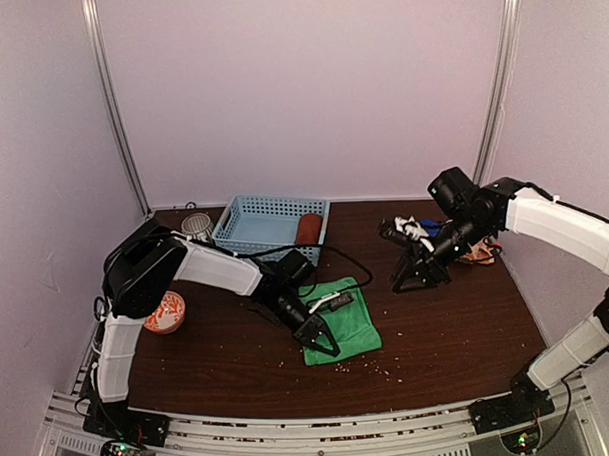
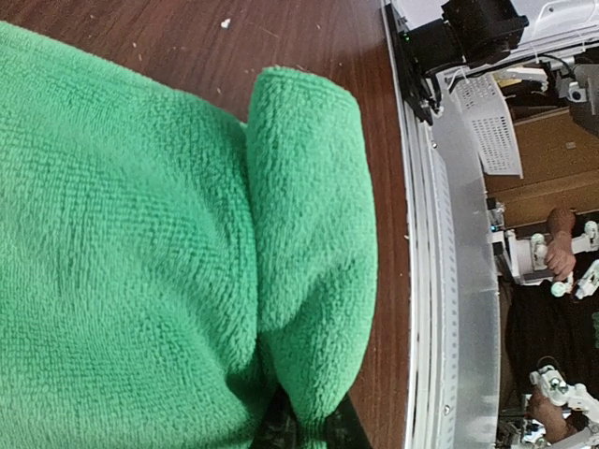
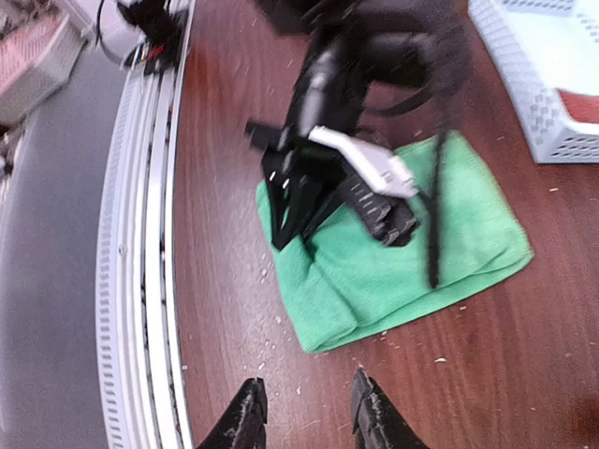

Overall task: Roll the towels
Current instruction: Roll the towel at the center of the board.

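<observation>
Green towel (image 1: 353, 321) lies near the middle of the table (image 1: 448, 323), mostly flat, with its front edge doubled over into a thick fold running alongside the table's near rail. Left claw (image 1: 324, 342) is down on that edge and clenched: in the left wrist view the fold bunches into the fingers (image 2: 342, 432) at one end. Right claw (image 3: 309, 379) is above bare table to the right of the green towel, tips apart with nothing between them, released. Rust-red towel (image 1: 308, 229) sits as a short roll in the right end of the light blue lattice basket (image 1: 254, 225) at the back. Blue towel (image 1: 435, 226) and orange patterned towel (image 1: 478, 252) lie at back right, mostly hidden by the right arm; shape cannot be told. Orange-and-white bowl (image 1: 165, 313) at left, beside the left arm. Pale crumbs (image 1: 379, 365) are scattered in front of the green towel
</observation>
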`<move>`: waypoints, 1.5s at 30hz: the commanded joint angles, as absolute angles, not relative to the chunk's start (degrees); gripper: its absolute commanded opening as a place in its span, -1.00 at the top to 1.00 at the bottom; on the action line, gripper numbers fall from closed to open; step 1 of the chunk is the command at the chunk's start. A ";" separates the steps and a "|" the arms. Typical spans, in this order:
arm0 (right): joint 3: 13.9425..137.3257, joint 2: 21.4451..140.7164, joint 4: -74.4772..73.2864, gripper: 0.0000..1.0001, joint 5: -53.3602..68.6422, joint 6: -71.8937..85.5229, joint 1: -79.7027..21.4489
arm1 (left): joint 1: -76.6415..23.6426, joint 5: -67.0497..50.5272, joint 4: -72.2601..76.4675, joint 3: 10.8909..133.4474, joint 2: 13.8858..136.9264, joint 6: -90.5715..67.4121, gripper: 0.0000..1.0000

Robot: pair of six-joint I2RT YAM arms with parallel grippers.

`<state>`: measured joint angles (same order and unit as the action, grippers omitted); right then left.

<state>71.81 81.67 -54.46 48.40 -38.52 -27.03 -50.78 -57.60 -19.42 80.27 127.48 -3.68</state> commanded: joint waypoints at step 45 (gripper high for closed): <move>75.42 118.38 -62.31 0.97 45.80 -38.68 -47.85 | -48.87 -25.54 -4.65 54.74 95.95 -11.93 0.21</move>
<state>72.86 111.48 -50.19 39.03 -38.11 -50.33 -49.25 -38.89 -14.24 60.90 103.59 -9.72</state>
